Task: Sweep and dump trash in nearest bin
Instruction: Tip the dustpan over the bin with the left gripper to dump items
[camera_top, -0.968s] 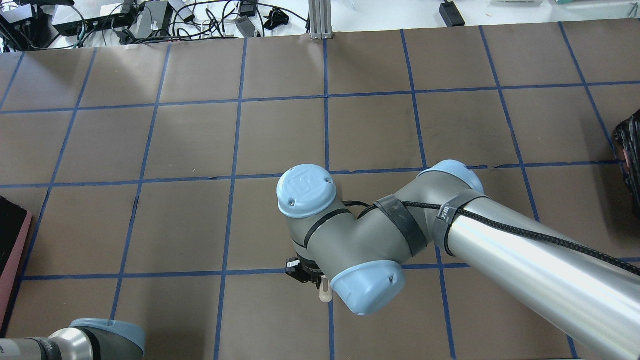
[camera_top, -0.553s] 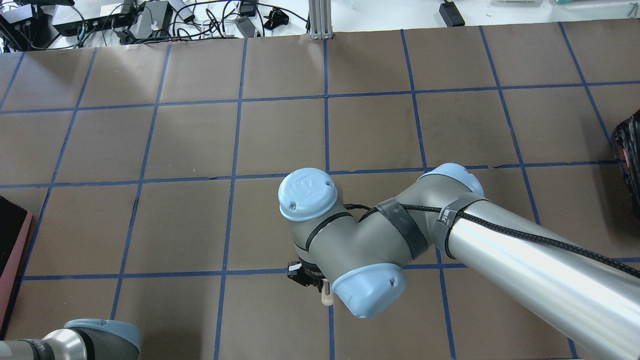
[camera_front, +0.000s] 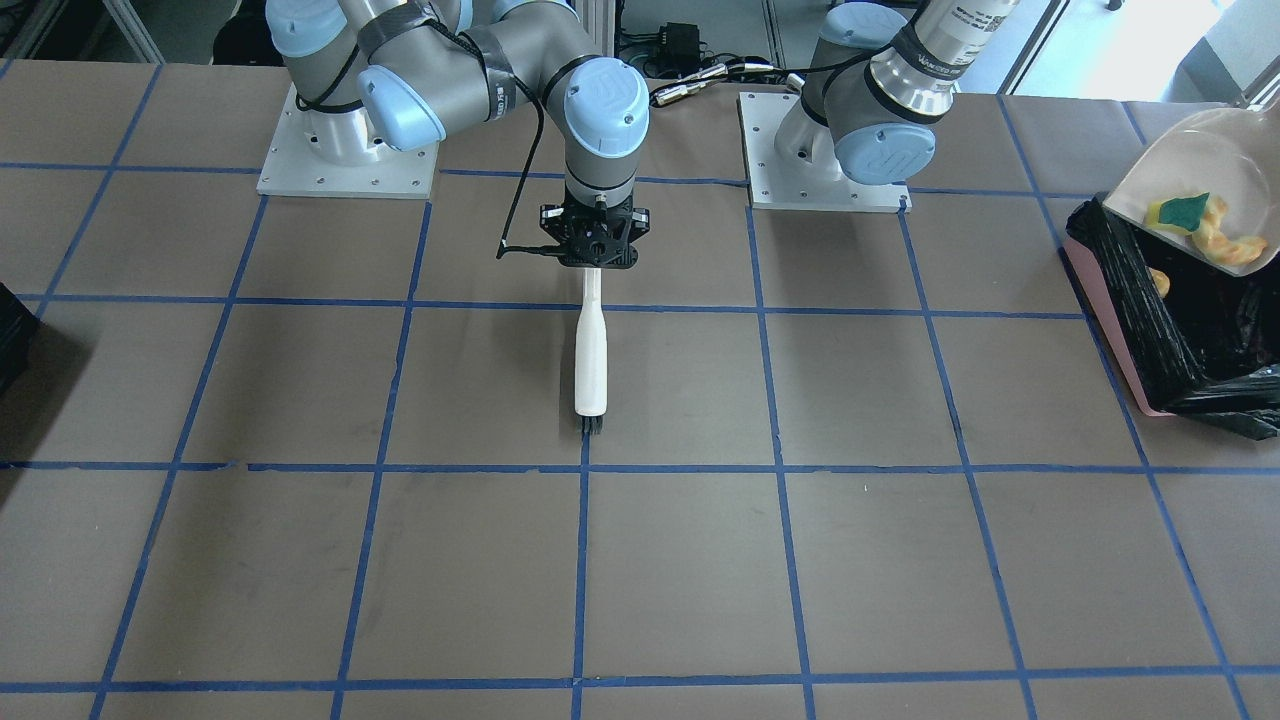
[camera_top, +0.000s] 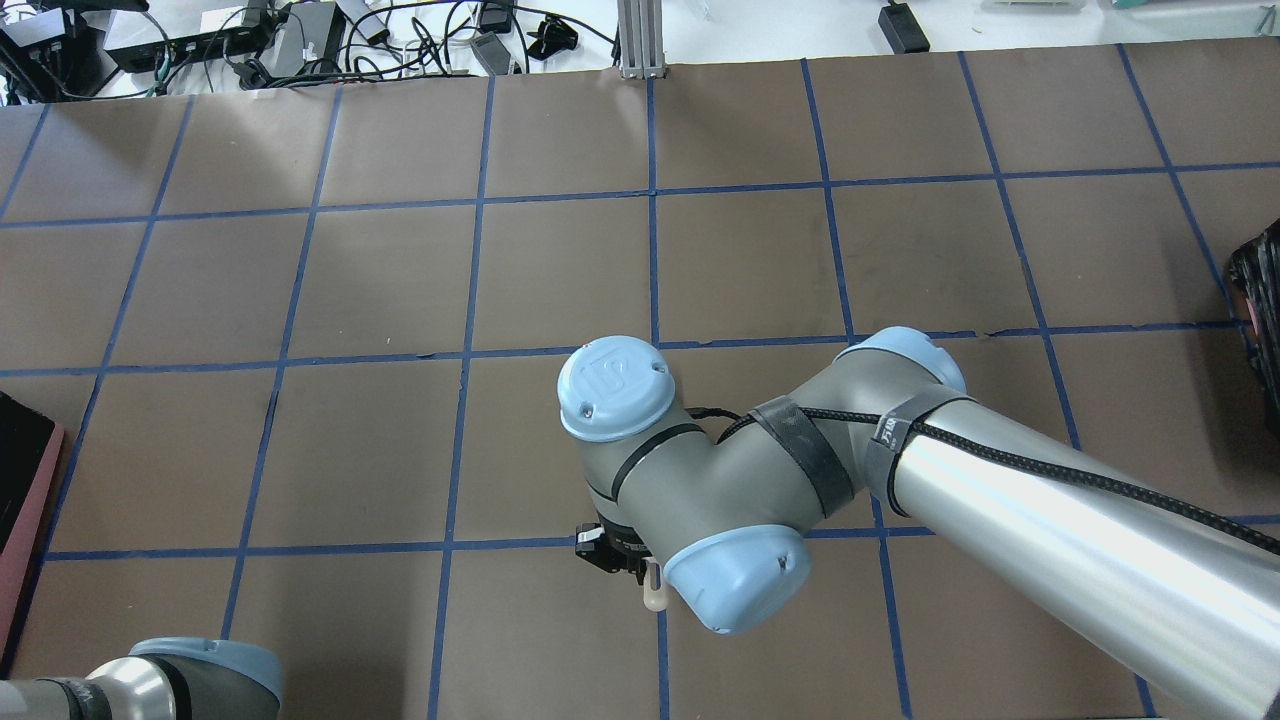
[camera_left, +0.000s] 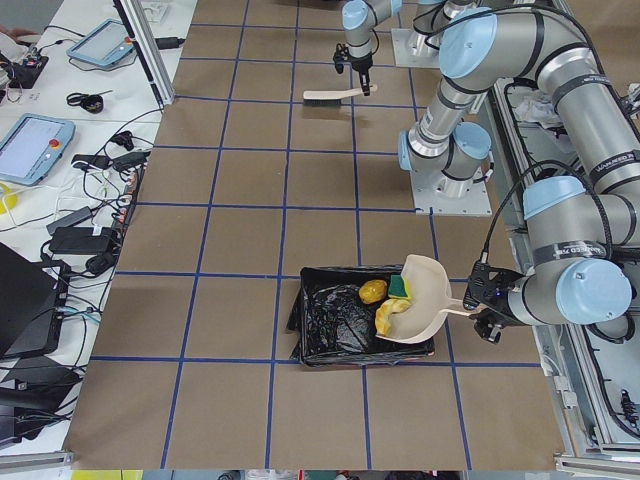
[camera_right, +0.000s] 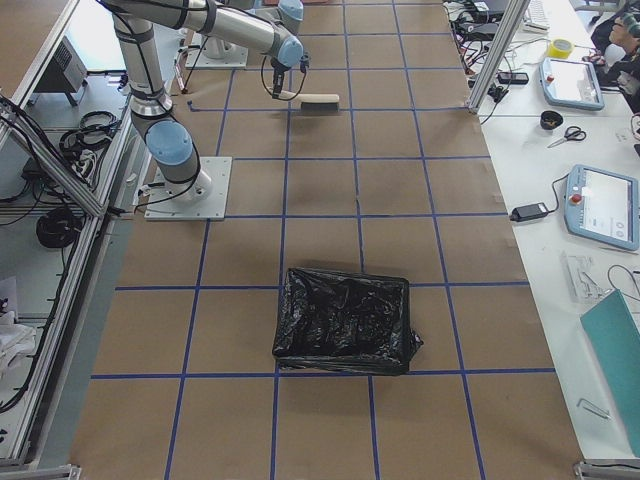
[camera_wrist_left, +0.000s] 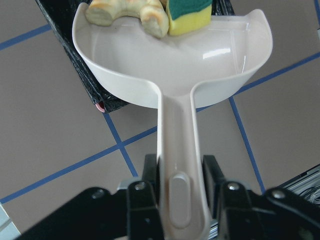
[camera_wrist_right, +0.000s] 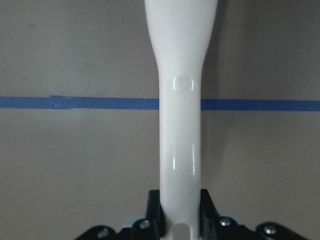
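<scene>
my left gripper (camera_wrist_left: 181, 172) clamped the dustpan (camera_wrist_left: 200, 65), my right gripper (camera_wrist_right: 181, 205) the brush (camera_wrist_right: 181, 100); tipping steeper over the bin (camera_left: 330, 320) would shed sponge (camera_wrist_left: 187, 17) and bread (camera_wrist_left: 125, 12).

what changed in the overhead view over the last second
Very little. The right arm's wrist eased slightly back toward the robot, and the left arm's joint at the view's lower left slid a touch further left; both then held. The brush stayed in the right gripper, and the bin did not move.
</scene>
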